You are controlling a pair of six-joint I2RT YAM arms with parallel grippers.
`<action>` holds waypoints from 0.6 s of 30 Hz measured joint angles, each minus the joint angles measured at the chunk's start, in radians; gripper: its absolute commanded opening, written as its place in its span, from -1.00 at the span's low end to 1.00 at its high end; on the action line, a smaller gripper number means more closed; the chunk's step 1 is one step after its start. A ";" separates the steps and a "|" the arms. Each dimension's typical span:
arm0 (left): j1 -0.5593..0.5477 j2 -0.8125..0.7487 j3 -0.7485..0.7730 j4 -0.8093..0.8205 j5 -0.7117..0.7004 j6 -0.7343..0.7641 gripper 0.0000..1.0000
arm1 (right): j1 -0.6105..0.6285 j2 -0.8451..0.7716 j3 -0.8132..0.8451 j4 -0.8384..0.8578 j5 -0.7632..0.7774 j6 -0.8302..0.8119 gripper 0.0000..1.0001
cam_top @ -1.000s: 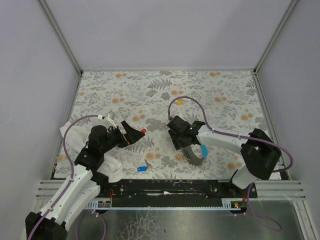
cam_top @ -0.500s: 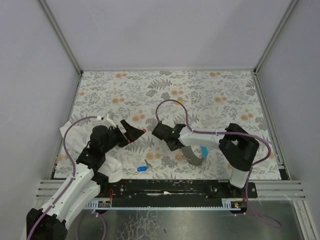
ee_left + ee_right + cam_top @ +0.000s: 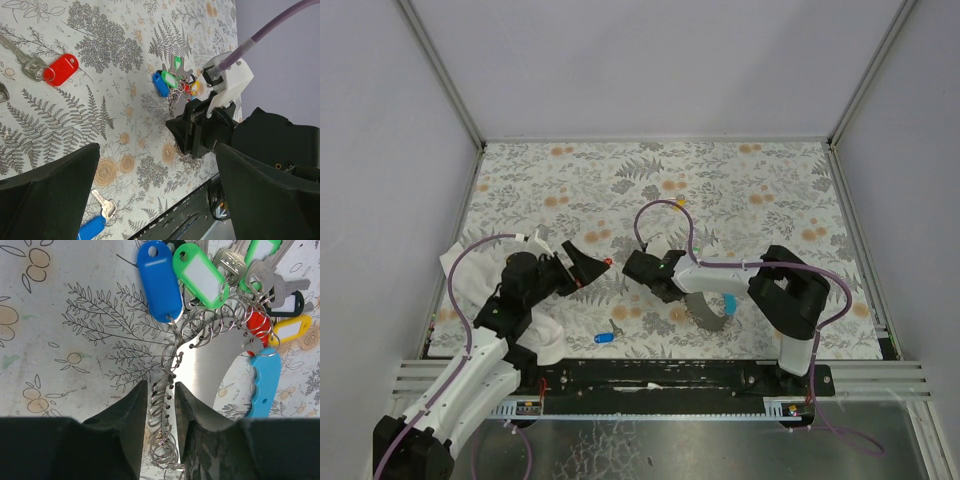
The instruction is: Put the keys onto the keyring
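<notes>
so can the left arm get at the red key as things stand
Probably yes: the red key lies flat just beyond the open left gripper, with only bare floral table cover between them.

R jaws closing onto keyring (image 3: pixel 166 395).

The left arm (image 3: pixel 470 370) bends up from its base and leans toward centre. The left gripper (image 3: pixel 586 262) is held up, jaws spread wide. The right arm (image 3: pixel 790 300) doubles over, forearm pointing left. The right gripper (image 3: pixel 172 387) has its 2 fingers nearly together, about to pinch the keyring (image 3: pixel 169 362).
</notes>
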 measured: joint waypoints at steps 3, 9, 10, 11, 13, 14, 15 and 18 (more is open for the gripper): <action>-0.004 0.000 0.000 0.000 0.000 0.000 1.00 | 0.000 0.007 0.000 0.005 0.003 0.003 -0.19; -0.015 0.003 -0.001 0.000 -0.004 -0.004 1.00 | 0.001 0.007 -0.001 0.017 0.015 0.008 -0.34; -0.017 0.005 -0.002 0.002 -0.005 -0.004 1.00 | 0.001 0.007 -0.003 0.022 0.016 0.009 -0.40; -0.020 0.008 -0.004 0.003 -0.006 -0.005 1.00 | 0.001 0.007 -0.006 0.026 0.017 0.010 -0.45; -0.026 0.012 -0.008 0.004 -0.008 -0.006 1.00 | 0.001 0.007 -0.012 0.034 0.019 0.011 -0.57; -0.029 0.015 -0.009 0.005 -0.009 -0.007 1.00 | 0.001 0.007 -0.014 0.036 0.021 0.010 -0.64; -0.032 0.018 -0.010 0.005 -0.010 -0.007 1.00 | 0.002 0.005 -0.018 0.039 0.023 0.011 -0.70; -0.044 0.029 -0.013 0.007 -0.015 -0.010 1.00 | 0.003 -0.017 -0.035 0.044 0.033 0.009 -0.83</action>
